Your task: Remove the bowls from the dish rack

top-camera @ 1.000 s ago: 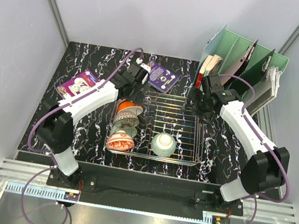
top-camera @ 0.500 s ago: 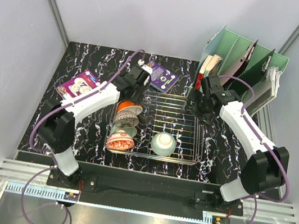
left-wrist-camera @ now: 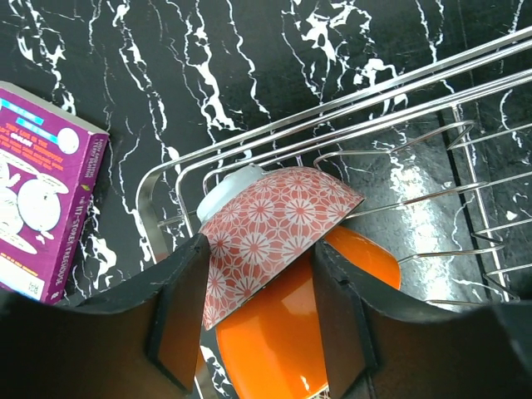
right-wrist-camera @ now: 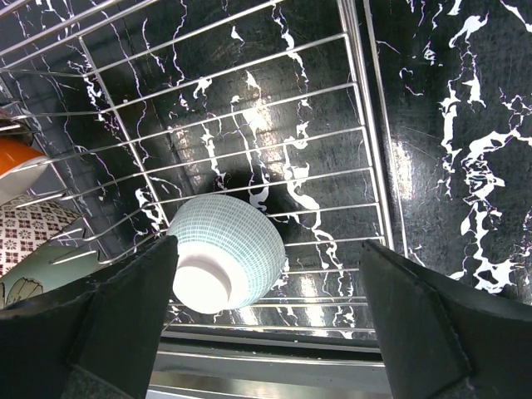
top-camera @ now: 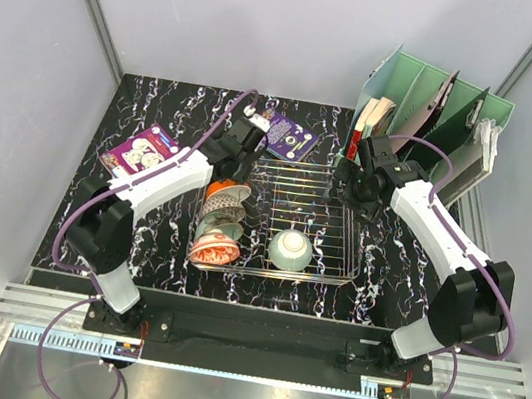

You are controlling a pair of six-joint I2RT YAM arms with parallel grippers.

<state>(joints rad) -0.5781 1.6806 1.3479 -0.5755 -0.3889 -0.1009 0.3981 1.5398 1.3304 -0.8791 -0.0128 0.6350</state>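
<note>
The fingers of the left gripper (left-wrist-camera: 259,249) clamp the red floral bowl (left-wrist-camera: 278,220), which tilts against the orange bowl (left-wrist-camera: 283,341) tight in the dish rack (left-wrist-camera: 366,100) corner, while the right gripper (right-wrist-camera: 268,251) gapes wide above the overturned green bowl (right-wrist-camera: 229,241) on open grid.

Rack (top-camera: 332,232) open rightward (bowls (top-camera: 221,217) crowd left).

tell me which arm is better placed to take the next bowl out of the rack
Left. The left gripper clasps the floral bowl, leaning on the orange bowl at the rack's far left corner. The right gripper hangs open above the pale bowl, touching nothing.
</note>
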